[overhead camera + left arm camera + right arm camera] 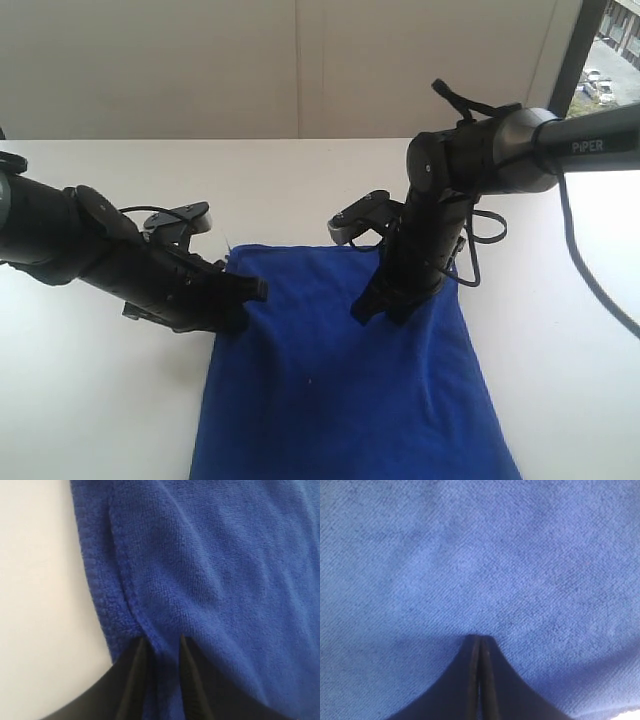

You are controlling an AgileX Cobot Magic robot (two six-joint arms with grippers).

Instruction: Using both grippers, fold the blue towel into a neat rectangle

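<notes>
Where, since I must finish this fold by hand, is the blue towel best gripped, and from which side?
Probably take the blue towel by its stitched left edge near the corner, coming in low from the left over the table. It lies flat, so only the edge offers a lip; the left gripper is closing there now.

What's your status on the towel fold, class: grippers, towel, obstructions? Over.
Left gripper closing on left edge of blue towel. Right gripper shut, tips down on cloth near far edge. Towel flat on white table. No obstruction seen.
</notes>
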